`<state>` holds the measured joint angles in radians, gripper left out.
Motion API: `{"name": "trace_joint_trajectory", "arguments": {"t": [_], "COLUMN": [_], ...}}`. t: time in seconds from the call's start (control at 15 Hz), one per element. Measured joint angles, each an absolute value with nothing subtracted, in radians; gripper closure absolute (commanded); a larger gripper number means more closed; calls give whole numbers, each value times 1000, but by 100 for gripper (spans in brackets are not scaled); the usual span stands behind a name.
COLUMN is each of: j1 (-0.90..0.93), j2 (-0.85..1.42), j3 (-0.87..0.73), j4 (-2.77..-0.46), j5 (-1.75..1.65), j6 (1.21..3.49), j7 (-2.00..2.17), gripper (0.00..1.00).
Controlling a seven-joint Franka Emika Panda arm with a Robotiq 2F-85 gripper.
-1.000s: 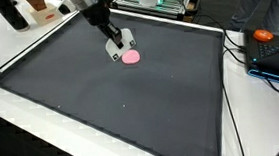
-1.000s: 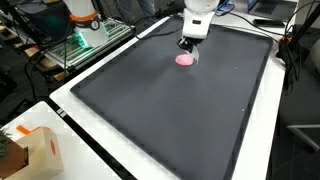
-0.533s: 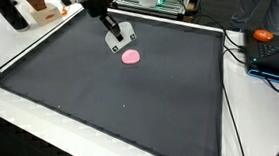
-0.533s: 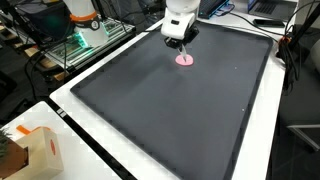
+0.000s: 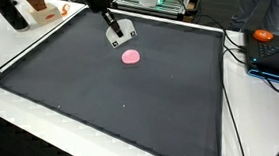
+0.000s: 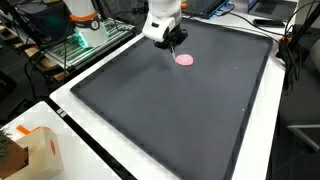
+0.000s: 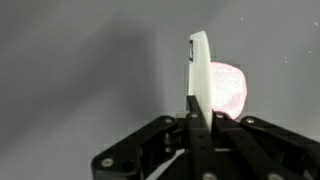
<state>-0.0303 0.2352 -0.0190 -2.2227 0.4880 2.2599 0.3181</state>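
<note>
Over the far part of a dark, matte rectangular mat point(image 5: 122, 104): the tool point(image 5: 122, 33), lifted clear, black fingers closed on a thin white plate. Confirmed in the wrist view by the plate point(image 7: 199, 45) seen edge-on as one narrow pale blade, with black linkages meeting beneath it.

Lying flat on the mat, just near of the tool and apart from it: a small round pink disc point(image 5: 131, 57), smooth-looking and thin. Too small in both exterior views to tell whether soft or hard. In the wrist view, partly hidden behind the white plate, with only the right portion of the disc point(image 7: 228, 88) showing, pale pink and blurred at the rim.

Beneath the mat, a white surface point(image 5: 32, 109) showing as a border along its edges. At the far right, an orange object point(image 5: 264, 35) among cables, shape hard to make out. At the near left in an exterior view, a cardboard box point(image 6: 25, 150), cut off by the frame.
</note>
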Motion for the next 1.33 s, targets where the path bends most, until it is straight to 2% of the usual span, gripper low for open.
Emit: {"name": "trace_joint_trajectory", "arguments": {"t": [0.87, 1.33], "j1": [-26, 11], "j2": [145, 118], "j3": [-28, -18], "j4": [-2353, -2348], "j5": [483, 317], "j6": [2334, 2334], "j7": [334, 414], "gripper": [99, 99]}}
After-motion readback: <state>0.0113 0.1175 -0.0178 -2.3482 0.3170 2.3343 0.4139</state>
